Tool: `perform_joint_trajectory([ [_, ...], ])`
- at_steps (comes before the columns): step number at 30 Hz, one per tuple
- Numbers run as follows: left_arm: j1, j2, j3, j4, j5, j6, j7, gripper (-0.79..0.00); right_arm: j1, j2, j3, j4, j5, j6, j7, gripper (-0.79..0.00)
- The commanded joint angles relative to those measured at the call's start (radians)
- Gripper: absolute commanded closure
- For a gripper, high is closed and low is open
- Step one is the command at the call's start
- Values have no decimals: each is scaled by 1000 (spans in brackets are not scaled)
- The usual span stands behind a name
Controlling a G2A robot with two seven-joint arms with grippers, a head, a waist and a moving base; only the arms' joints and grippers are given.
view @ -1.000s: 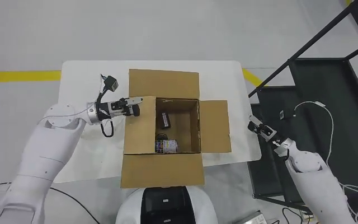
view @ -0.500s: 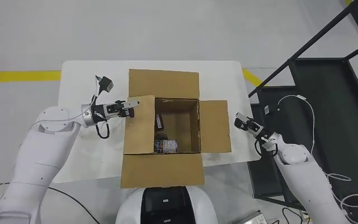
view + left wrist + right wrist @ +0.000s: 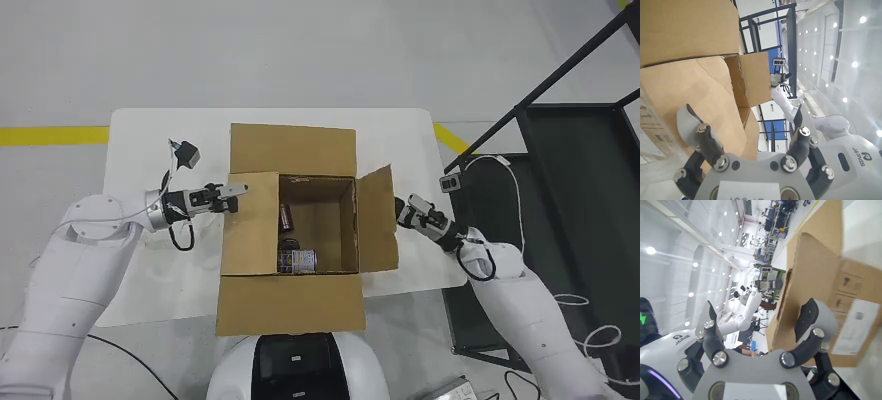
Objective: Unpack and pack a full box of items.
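The brown box (image 3: 292, 150) sits open in the middle of the white table (image 3: 150, 140), with the left gripper (image 3: 238, 189) and the right gripper (image 3: 402, 212) each spread wide at one side of it.

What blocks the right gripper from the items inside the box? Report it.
The right flap, tipped up, stands between the right gripper and the items inside.

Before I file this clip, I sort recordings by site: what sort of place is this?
Most likely a robotics test hall or factory-style workshop: a yellow floor line runs past the table, rows of ceiling lights sit high overhead, and workbenches with chairs stand in the background.
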Motion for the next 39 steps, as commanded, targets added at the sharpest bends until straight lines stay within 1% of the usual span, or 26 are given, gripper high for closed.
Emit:
perform_joint_trajectory([
  [1,2,1,-6,1,-1,1,1,-785,29,-8,-36,-3,29,14,33,-785],
  [3,4,2,-10,0,-1,2,0,-785,63,-16,-74,3,3,26,53,-785],
  [6,6,3,-15,0,2,2,1,-785,109,-32,-141,19,-45,46,48,-785],
  [12,4,3,-19,-1,8,4,-2,-785,190,-64,-255,85,-166,61,4,-785],
  [16,-4,2,-14,-1,25,4,-12,-785,222,-76,-290,116,-234,60,-19,-785],
  [20,-11,1,-7,-6,48,-9,-19,-785,237,-80,-298,128,-291,58,-31,-785],
  [25,-14,2,-4,-28,83,-22,-21,-785,237,-79,-291,112,-332,53,-40,-785],
  [29,-11,7,-22,-67,77,-25,-33,-785,222,-73,-255,66,-297,34,-24,-785],
  [33,11,18,-72,-115,35,-26,-50,-785,186,-55,-184,4,-257,37,24,-785],
  [37,48,34,-141,-153,-7,-30,-66,-785,114,-28,-96,-49,-265,52,106,-785],
  [39,72,41,-173,-167,-24,-30,-71,-785,72,-12,-47,-68,-308,59,151,-785],
])
